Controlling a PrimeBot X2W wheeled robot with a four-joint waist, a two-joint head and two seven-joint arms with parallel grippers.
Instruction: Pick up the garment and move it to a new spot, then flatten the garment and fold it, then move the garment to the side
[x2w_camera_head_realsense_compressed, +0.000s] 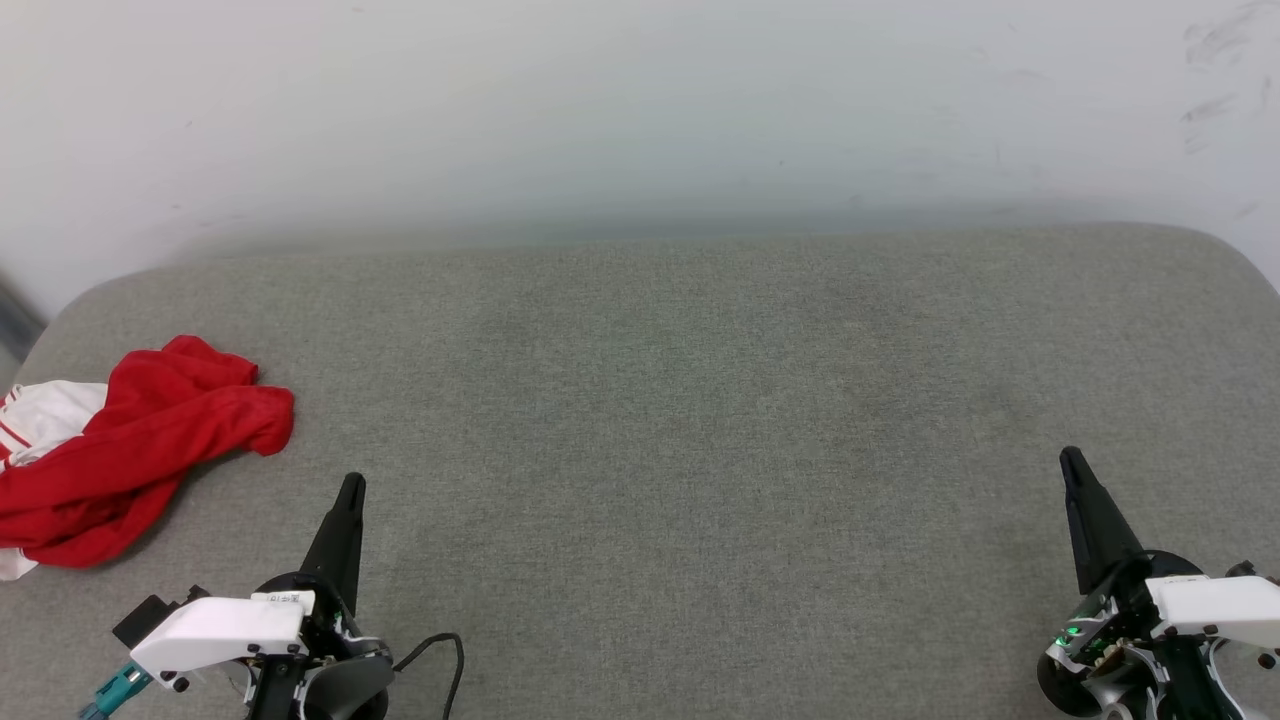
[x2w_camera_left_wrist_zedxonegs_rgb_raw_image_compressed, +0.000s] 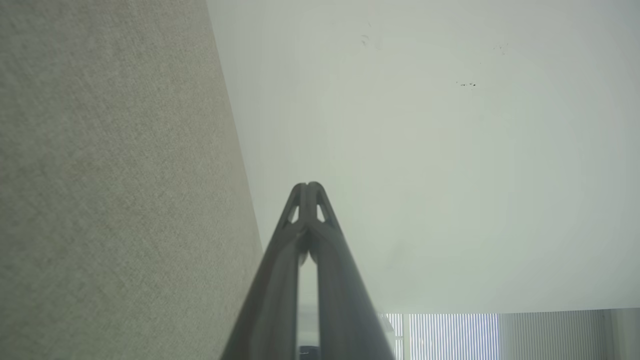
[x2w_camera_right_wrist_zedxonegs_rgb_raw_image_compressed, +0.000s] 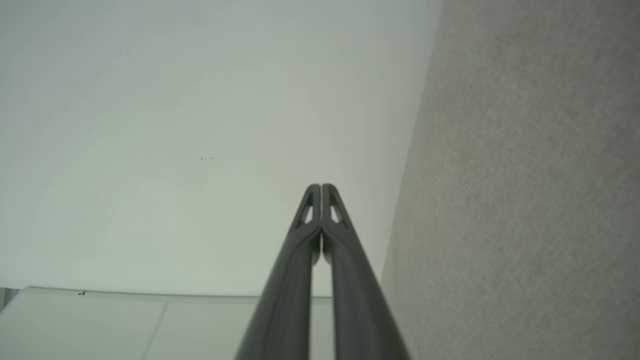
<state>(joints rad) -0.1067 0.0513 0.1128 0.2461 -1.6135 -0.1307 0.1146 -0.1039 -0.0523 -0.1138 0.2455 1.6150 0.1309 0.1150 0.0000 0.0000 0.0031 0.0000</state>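
The garment (x2w_camera_head_realsense_compressed: 130, 450) lies crumpled at the far left edge of the grey fabric surface (x2w_camera_head_realsense_compressed: 680, 400), red with a white sleeve showing at its left side. My left gripper (x2w_camera_head_realsense_compressed: 352, 485) sits at the lower left, just right of the garment and apart from it, fingers pressed together with nothing between them. At the lower right my right gripper (x2w_camera_head_realsense_compressed: 1070, 458) is shut and empty too. Each wrist view looks along its own closed gripper, left (x2w_camera_left_wrist_zedxonegs_rgb_raw_image_compressed: 309, 186) and right (x2w_camera_right_wrist_zedxonegs_rgb_raw_image_compressed: 320, 187), toward a pale wall.
A white wall (x2w_camera_head_realsense_compressed: 640, 110) rises behind the surface's far edge. The surface has rounded corners at the back left and back right. A black cable (x2w_camera_head_realsense_compressed: 440, 655) loops beside the left wrist. Window blinds (x2w_camera_left_wrist_zedxonegs_rgb_raw_image_compressed: 450, 336) show in the left wrist view.
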